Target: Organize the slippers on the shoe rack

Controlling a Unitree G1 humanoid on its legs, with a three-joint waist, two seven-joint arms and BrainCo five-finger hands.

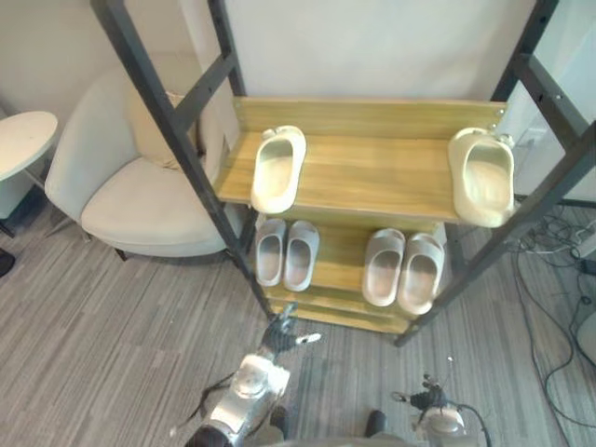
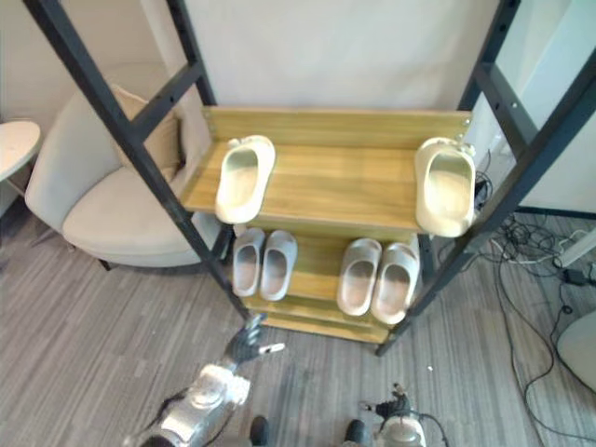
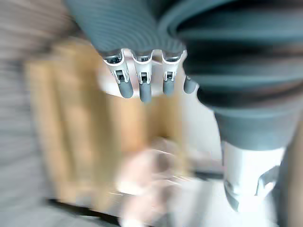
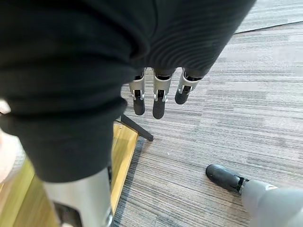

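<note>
A wooden shoe rack (image 1: 372, 116) with a black frame stands ahead. Its top shelf holds two cream slippers far apart, one at the left (image 1: 279, 168) and one at the right edge (image 1: 482, 175). On the shelf below sit a pale grey pair (image 1: 286, 253) and a beige pair (image 1: 402, 268), each side by side. My left hand (image 1: 281, 333) hangs low before the rack's left front post, its fingers (image 3: 140, 82) straight and empty. My right hand (image 1: 430, 402) is lower right near the floor, with straight fingers (image 4: 158, 97) holding nothing.
A cream armchair (image 1: 140, 186) with a cushion stands left of the rack, close to its post. A round white table (image 1: 23, 140) is at the far left. Loose cables (image 1: 559, 242) lie on the striped grey floor at the right.
</note>
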